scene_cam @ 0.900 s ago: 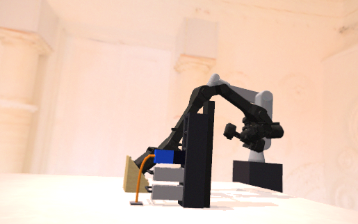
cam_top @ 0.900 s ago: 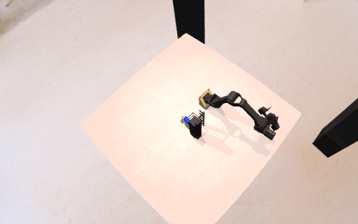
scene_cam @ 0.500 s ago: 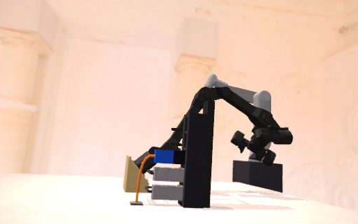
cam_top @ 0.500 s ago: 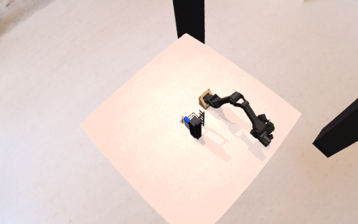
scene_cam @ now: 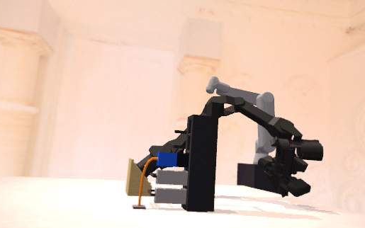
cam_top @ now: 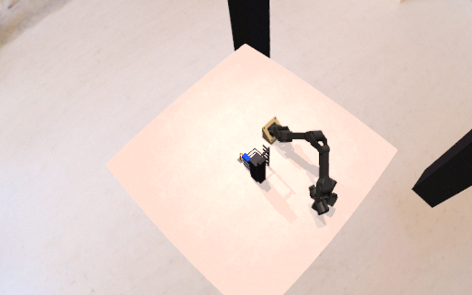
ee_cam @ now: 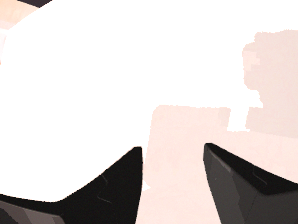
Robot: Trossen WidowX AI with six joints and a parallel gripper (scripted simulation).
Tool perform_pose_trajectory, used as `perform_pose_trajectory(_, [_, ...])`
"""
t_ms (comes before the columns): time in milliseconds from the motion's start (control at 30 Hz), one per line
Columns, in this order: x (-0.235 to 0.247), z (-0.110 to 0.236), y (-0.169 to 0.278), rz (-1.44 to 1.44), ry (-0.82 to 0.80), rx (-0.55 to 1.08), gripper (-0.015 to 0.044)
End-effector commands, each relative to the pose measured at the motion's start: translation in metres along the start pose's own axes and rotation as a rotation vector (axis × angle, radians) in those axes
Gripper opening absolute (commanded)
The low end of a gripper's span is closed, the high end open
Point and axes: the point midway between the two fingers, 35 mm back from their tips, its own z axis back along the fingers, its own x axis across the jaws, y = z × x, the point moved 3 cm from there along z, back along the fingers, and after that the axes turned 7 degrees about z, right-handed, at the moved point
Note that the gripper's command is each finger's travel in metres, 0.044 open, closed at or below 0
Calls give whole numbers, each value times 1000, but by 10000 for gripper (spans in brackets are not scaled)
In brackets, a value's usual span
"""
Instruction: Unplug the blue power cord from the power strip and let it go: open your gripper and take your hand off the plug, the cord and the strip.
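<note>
The black power strip (cam_top: 258,172) (scene_cam: 203,163) stands upright on the table. The blue plug (cam_top: 246,157) (scene_cam: 166,159) sits against its side, joined to it by a dark part. An orange cord (scene_cam: 142,184) curves down from the blue plug to a small dark plate on the table. My gripper (ee_cam: 173,152) (cam_top: 323,196) is partly open, with nothing between its fingers. It is well to the right of the strip in the top and exterior views, touching neither plug, cord nor strip. The plug and strip are out of sight in the wrist view.
Two grey plugs (scene_cam: 171,177) (scene_cam: 171,195) sit below the blue one on the same side of the strip. My arm (cam_top: 299,136) reaches from a wooden wedge mount (scene_cam: 131,181) behind the strip. Dark prongs (cam_top: 267,156) stick out near the strip. A grey arm (scene_cam: 266,106) stands in the background.
</note>
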Motion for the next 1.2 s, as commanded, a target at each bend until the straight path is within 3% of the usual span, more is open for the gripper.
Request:
perform_pose_trajectory(0, [-42,23,34,-192,140,43,160])
perform_pose_trajectory(267, [-103,100,121,-683,444,83,160])
perform_pose_trajectory(500, [-113,181,210,-1183,688,38,160])
perform_pose_trajectory(833, [-61,287,323,-1838,975,-159,160])
perform_pose_trajectory(1067, [-17,311,369,-2227,1021,-315,160])
perform_pose_trajectory(1167, [25,313,394,-2581,954,-483,160])
